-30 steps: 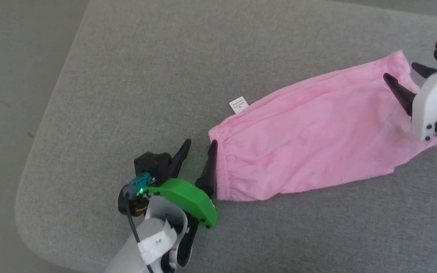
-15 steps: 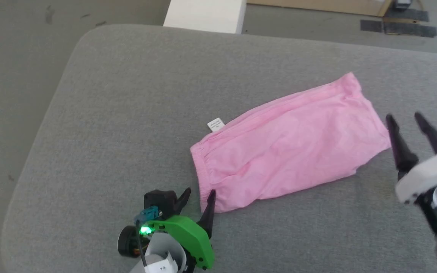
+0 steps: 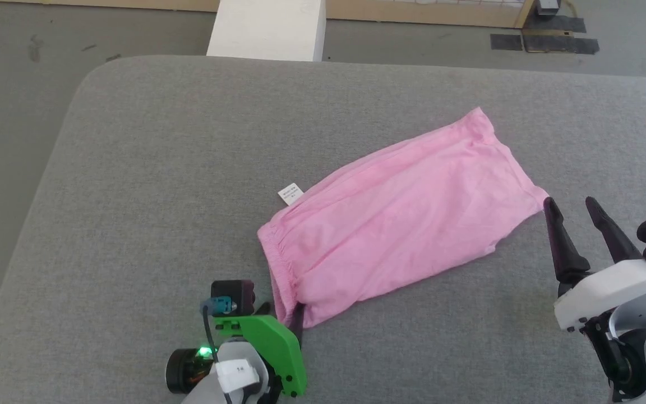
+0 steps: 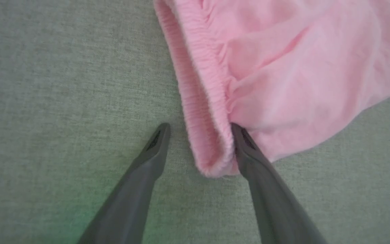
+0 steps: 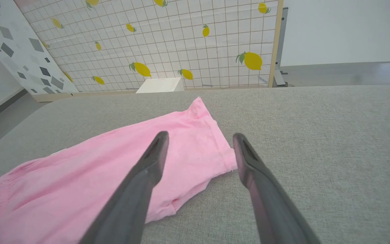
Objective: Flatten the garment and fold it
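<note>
Two-fingered left hand (image 4: 200,126): released, straddling the waistband corner of the garment (image 3: 396,224).
Tag (image 3: 290,193): white, at the waistband's far end.
Garment: pink, flat, slanting across the grey bench (image 3: 132,168).
Right hand (image 3: 570,202): released, just beside the hem corner.

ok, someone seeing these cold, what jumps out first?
The light-pink garment sprawled diagonally across the grey padded surface, with a white tag poking out beside its elastic waistband. At the near waistband corner the left gripper stands open, the band between its fingers. The right gripper, also open, is by the opposite hem corner.
</note>
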Available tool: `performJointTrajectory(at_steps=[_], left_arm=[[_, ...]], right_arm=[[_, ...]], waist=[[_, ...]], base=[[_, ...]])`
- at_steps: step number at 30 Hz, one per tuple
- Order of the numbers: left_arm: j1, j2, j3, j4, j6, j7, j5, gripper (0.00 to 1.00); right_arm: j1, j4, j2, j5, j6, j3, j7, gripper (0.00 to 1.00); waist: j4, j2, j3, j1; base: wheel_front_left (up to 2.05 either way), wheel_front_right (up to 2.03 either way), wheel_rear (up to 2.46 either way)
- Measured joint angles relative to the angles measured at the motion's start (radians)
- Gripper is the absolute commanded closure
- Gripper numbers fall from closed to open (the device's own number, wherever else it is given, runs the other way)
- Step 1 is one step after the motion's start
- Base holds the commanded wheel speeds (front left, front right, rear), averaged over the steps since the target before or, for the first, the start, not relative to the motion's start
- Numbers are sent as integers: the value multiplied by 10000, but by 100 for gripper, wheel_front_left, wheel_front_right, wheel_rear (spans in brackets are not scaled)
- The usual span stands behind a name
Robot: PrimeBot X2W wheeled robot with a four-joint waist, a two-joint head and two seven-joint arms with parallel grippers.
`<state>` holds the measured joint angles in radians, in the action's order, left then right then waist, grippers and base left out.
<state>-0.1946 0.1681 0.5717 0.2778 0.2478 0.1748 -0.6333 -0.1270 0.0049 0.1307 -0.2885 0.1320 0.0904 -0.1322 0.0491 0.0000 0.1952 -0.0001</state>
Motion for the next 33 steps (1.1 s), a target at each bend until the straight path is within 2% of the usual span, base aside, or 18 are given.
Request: performJointTrajectory(at_steps=[5, 10, 18, 22, 26, 28, 30, 31, 33], left_arm=[[-5, -8, 52, -203, -98, 58, -180, 100], [-32, -52, 92, -326, -184, -100, -180, 100], [-371, -213, 190, -295, -359, -280, -180, 100], [-526, -311, 211, -261, -418, -422, -180, 100], [-603, -364, 224, -207, -445, -518, -180, 100], [-624, -380, 219, -178, -447, -548, -182, 100], [-631, -399, 219, -144, -460, -625, -184, 100], [-633, -405, 215, -125, -483, -635, -188, 100], [-637, -405, 209, -79, -504, -667, -196, 100]], right_arm=[[-48, 109, -142, 382, 0, 339, 4, 0], [-894, 1058, -322, 966, 0, 920, -234, 0], [-2824, 3670, -650, 1636, 0, 1973, -2309, 0], [-3661, 4523, -717, 1841, 0, 2397, -3223, 0], [-4124, 5014, -744, 1996, 0, 2341, -4092, 0], [-4260, 5033, -731, 2090, 0, 2276, -4466, 53], [-4313, 4995, -704, 2027, 0, 2255, -4713, 82], [-4312, 4968, -708, 1992, 0, 2215, -4748, 100], [-4296, 4905, -744, 1862, 0, 2132, -4744, 100]], waist=[[12, 0, 75, 0], [156, 0, 229, 0], [488, 0, 560, 0], [610, 0, 775, 0], [706, 0, 959, 0], [739, 0, 1010, 0], [756, 0, 1025, 1], [753, 0, 1020, 1], [733, 0, 984, 0]], base=[[0, 0, 0], [0, 0, 0], [0, 0, 0], [0, 0, 0], [0, 0, 0], [0, 0, 0], [0, 0, 0], [0, 0, 0], [0, 0, 0]])
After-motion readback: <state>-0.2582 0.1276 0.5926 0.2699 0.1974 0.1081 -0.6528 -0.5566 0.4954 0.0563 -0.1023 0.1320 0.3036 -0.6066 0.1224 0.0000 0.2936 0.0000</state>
